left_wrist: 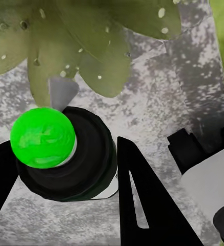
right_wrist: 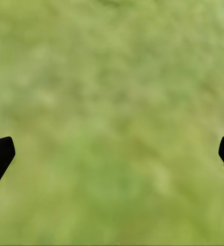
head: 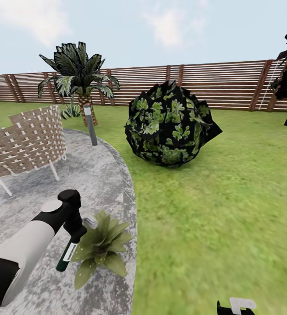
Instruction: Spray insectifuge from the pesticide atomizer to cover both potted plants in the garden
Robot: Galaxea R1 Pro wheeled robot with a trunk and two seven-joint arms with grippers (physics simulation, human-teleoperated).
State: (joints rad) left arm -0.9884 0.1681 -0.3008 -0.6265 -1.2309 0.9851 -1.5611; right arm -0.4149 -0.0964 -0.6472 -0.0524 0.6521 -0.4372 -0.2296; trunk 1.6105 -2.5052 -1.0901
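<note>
1. Your left gripper is clamped on the pesticide atomizer, its fingers pressed to the body. The left wrist view adds a bright green ball on its dark round end, with white specks on the leaves beyond.
2. The dark green, white-labelled bottle hangs tilted just beside the potted plant, on the grey patio.
3. Your right gripper is spread wide over blurred lawn.
4. Farther off: a woven chair, bollard lamp, bush, palm, slatted fence.
</note>
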